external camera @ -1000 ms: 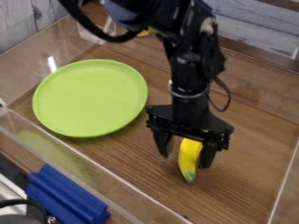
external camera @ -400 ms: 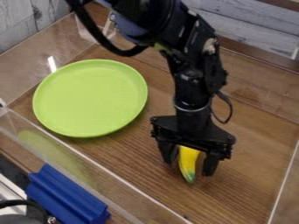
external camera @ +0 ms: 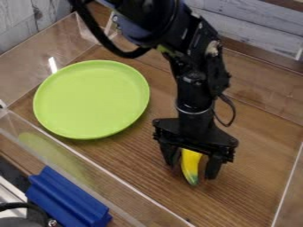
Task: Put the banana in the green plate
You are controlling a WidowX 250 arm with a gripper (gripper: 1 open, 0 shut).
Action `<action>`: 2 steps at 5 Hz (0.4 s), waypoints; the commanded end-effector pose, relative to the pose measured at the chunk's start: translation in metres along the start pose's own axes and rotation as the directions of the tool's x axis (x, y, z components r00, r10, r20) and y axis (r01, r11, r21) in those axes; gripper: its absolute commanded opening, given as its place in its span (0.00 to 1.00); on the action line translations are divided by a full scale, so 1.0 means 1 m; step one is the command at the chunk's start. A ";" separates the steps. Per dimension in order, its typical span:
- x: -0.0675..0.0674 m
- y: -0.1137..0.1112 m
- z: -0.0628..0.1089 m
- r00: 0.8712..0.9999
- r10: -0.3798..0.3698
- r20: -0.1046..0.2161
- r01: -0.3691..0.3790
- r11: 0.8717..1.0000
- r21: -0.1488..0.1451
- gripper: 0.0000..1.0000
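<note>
The jaws stand close in, one on each side of the banana (external camera: pixel 190 166), closed on it. The banana lies on the wooden bench toward its near right corner, with the gripper (external camera: pixel 194 168) pointing straight down over it. The green plate (external camera: pixel 91 98) sits empty toward the left edge, well apart from the fruit. This looks like the grasping step; next the jaws must lift and carry the banana left over the plate.

a robot lab bench: a wooden tabletop (external camera: pixel 106 164) walled by clear plastic panels (external camera: pixel 35 146).
</note>
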State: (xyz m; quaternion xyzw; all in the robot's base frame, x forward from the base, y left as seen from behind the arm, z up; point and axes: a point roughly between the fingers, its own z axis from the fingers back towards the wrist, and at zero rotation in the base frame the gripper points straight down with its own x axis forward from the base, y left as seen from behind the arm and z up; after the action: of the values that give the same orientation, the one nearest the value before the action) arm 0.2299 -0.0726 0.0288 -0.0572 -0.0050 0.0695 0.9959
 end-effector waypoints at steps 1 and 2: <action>0.004 -0.003 0.005 1.000 -0.010 0.023 0.010 1.000 -0.007 1.00; 0.005 -0.002 0.006 1.000 -0.012 0.024 0.013 1.000 -0.006 1.00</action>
State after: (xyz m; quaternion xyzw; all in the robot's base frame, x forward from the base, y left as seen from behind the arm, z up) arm 0.2301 -0.0720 0.0291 -0.0561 -0.0047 0.0668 0.9962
